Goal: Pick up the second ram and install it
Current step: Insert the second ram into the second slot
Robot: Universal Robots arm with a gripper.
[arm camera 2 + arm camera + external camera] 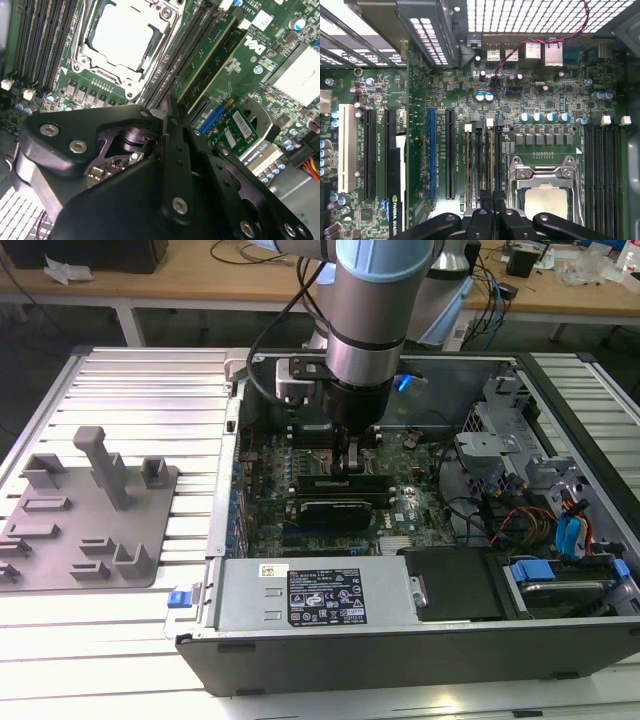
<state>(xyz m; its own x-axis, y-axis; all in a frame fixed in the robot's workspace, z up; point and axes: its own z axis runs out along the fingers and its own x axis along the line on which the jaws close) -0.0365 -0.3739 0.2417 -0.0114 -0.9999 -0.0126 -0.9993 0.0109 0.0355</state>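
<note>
— So, where is the second ram [493,160]?
— In the slot bank [480,160], seemingly pinched by the tool [352,462], fingers pressed together. In the exterior view it sits at the tool's six o'clock, long axis nine-to-three.

Exterior view: high, angled down onto the open computer case [400,640] mid-frame, arm [378,310] entering from the upper edge. Both wrist views: close above the motherboard [220,85] [470,90], looking down past the tool [165,114] [492,196], sharing the processor socket [125,35] [545,200]
</note>
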